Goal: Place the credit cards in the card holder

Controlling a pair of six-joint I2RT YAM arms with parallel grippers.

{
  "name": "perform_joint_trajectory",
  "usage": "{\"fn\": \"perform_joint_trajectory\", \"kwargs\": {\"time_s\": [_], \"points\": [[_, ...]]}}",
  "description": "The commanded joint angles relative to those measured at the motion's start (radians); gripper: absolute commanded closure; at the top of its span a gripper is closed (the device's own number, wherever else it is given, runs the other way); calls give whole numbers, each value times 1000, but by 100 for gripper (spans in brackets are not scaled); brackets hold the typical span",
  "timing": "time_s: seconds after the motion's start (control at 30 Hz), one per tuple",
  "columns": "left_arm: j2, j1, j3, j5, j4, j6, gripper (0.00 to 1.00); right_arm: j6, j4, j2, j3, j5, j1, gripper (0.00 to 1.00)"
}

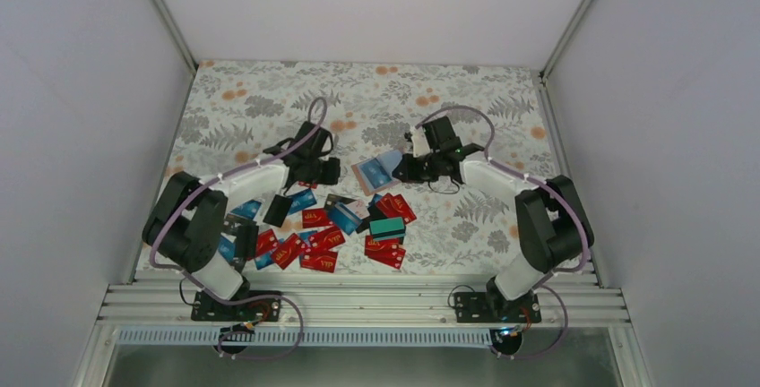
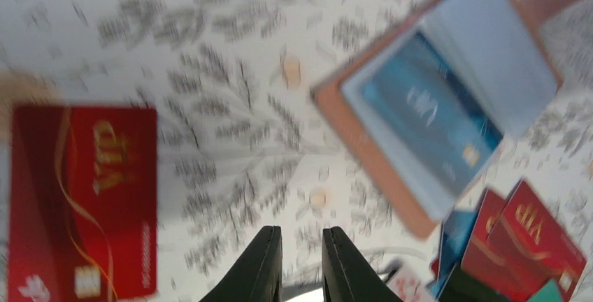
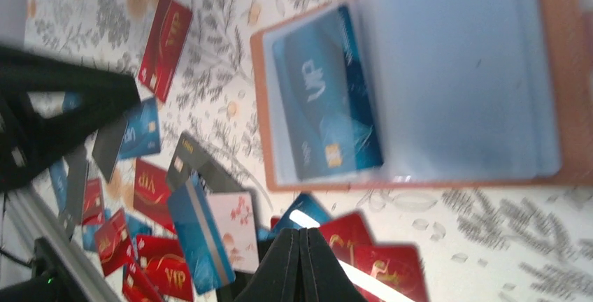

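- The left hand [image 2: 302,238] has its fingers slightly parted, with nothing between them.
- The right hand [image 3: 301,240] is closed tight and empty.
- The card holder [image 3: 447,85] is spread open between both hands, with a blue card [image 3: 325,99] in one pocket.
- The credit cards [image 1: 323,239] are scattered on the bench [image 1: 251,100], nearer than the holder.

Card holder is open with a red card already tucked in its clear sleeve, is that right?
Not quite. The card holder is open with a card already tucked in its clear sleeve, but that card is blue, not red. The right wrist view shows it plainly; the red cards are all outside the holder, loose on the table.
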Motion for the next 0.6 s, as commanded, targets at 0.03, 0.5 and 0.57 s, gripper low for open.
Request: {"fn": "perform_joint_trajectory", "kwargs": {"time_s": [0.03, 0.5, 0.57], "points": [[-56, -88, -119, -2, 58, -74, 83, -55, -34, 115, 126, 93, -17, 96], [67, -187, -126, -21, 126, -123, 90, -65, -54, 323, 278, 185, 4, 96], [83, -187, -111, -29, 132, -120, 90, -63, -55, 331, 279, 215, 7, 96]]}}
